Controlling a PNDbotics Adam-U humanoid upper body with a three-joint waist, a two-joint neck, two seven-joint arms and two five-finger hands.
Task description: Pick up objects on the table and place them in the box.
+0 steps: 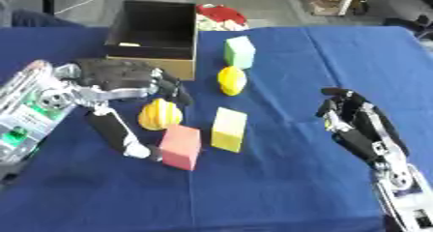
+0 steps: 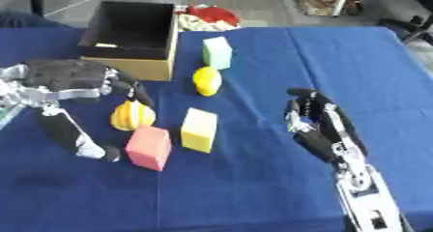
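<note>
Box (image 1: 152, 35) of brown cardboard, open-topped with a dark inside, standing at the far left of the blue-clothed counter (image 1: 279, 192); something small and pale lying on its floor, too small to make out. Just right of the box, a pale green block (image 1: 240, 52) standing upright. Nearer than that block, a small yellow rounded thing (image 1: 232, 80), close to the box's right corner but apart from it. Toward the middle of the counter, a yellow-orange ribbed fruit-like thing (image 1: 160, 114), a yellow block (image 1: 228, 129) standing upright to its right, and a pink block (image 1: 181, 147) just in front of both.

Left hand (image 1: 127, 81) reaching in from the left side, over the counter just in front of the box, fingers curved down toward the ribbed fruit with dark fingertips at its top edge, thumb stretched toward the pink block's left side, nothing enclosed. Contact with the fruit impossible to tell.

Right hand (image 2: 317, 124) at the lower right, held in the air with fingers pointing up, well apart from every block and holding nothing.

Beyond the counter's far edge, something red and white (image 1: 222, 16) on the floor.
</note>
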